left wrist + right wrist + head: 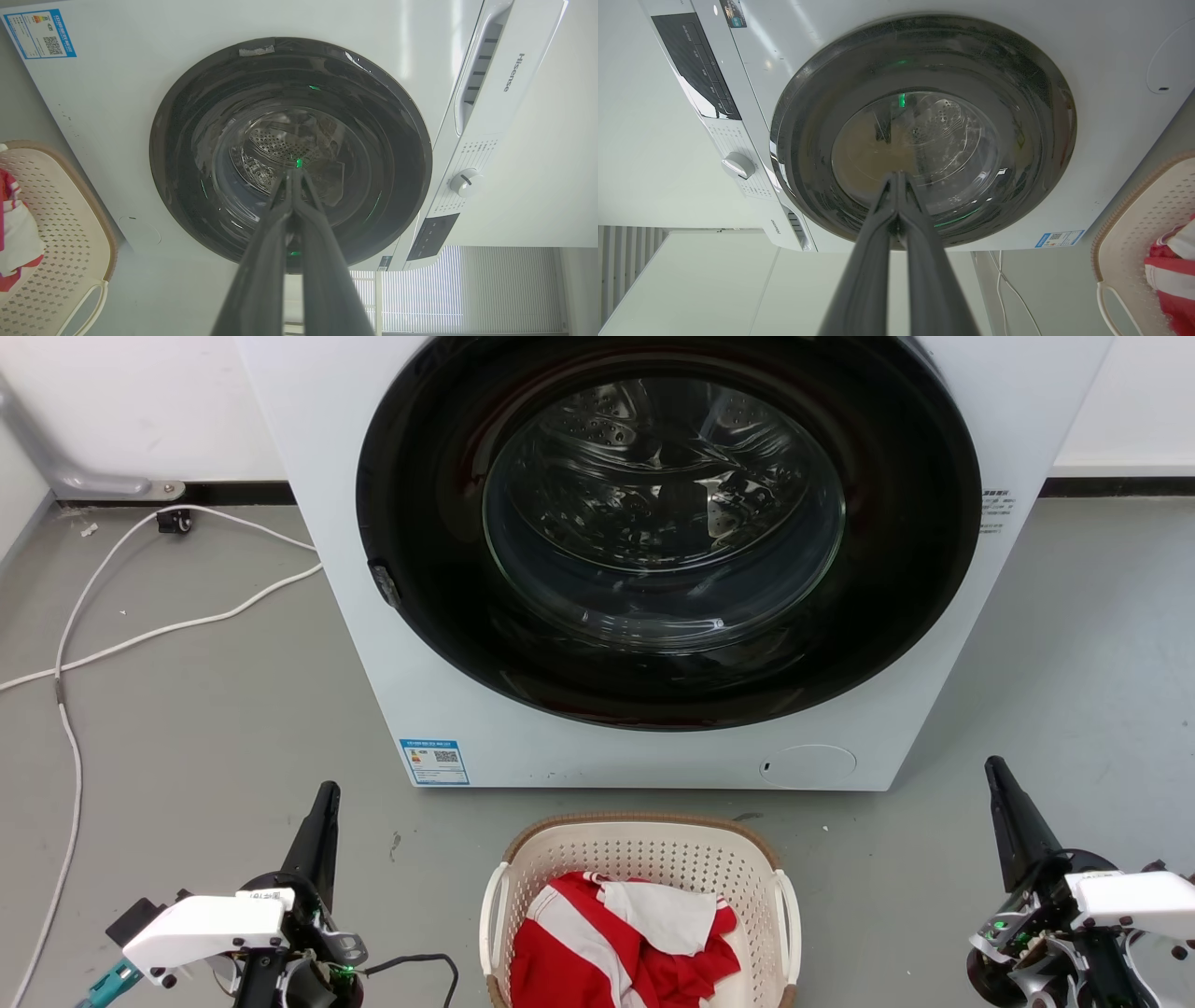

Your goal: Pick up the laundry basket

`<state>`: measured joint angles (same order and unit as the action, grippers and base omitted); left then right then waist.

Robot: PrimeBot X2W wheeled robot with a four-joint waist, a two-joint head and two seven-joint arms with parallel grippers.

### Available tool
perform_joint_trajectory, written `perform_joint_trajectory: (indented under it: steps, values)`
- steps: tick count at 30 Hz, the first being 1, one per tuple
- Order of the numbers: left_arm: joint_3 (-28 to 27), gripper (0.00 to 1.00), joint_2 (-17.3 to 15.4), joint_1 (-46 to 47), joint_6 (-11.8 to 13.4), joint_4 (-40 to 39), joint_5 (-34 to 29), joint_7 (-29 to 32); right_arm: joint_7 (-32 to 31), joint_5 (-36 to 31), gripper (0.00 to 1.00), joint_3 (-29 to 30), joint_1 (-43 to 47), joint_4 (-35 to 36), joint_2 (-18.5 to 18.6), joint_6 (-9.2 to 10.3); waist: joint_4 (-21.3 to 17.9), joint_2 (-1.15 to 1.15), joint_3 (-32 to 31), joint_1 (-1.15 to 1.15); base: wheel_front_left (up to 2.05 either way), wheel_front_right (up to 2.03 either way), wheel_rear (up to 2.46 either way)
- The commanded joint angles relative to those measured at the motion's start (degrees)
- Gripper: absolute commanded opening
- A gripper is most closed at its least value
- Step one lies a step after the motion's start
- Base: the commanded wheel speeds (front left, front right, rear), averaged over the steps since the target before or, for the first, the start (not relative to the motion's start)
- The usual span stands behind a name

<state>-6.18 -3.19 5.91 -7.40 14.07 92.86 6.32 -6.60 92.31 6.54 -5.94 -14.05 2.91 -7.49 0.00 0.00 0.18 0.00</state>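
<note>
**Left gripper**: two long dark fingers pressed flat together, nothing between them. It hangs over the near left part of the grey floor, tips aimed at the washer front.

**Right gripper**: two long dark fingers likewise closed tip to tip and empty. It hangs over the near right part of the floor, well apart from the left gripper.

**Cream-white perforated plastic laundry basket**: rounded-rectangular, with a brown woven-look rim. It stands upright on the floor's near middle, between the two grippers and touched by neither. A strip of bare floor separates it from the machine behind.

**White side handles**: one loop on each short side of the basket, both free.

**Red-and-white crumpled garment**: lies inside the basket, heaped toward its near end.

**White front-loading washing machine**: stands on the floor beyond the basket.

**Round dark glass door**: shut, with the steel drum visible through it.

**Blue rectangular label**: on the lower left corner of the machine's front panel.

**Thin white cable**: loose on the floor's far left, running toward the machine's left side.
</note>
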Motion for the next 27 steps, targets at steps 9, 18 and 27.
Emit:
perform_joint_trajectory:
  steps: [9,18,27]
  values:
    - [-0.23,0.00,0.13,0.60,-0.22,0.08,-0.41,0.09,-0.12,0.13,0.00,0.07,-0.57,-0.05,0.00,0.00,0.00,0.00,0.00,0.00,0.00,0.00,0.00]
    - [0.07,1.00,0.26,-0.64,0.05,0.88,0.01,-0.02,0.08,-0.05,1.00,-0.11,0.68,-0.89,-0.10,0.01,0.00,0.00,0.01,0.00,0.00,0.00,0.00]
    - [0.86,1.00,0.49,-2.79,0.06,0.82,-1.28,-1.90,1.98,-1.02,1.00,-1.39,2.55,-1.10,-0.19,0.02,-0.04,0.00,0.07,0.00,0.00,0.00,0.00]
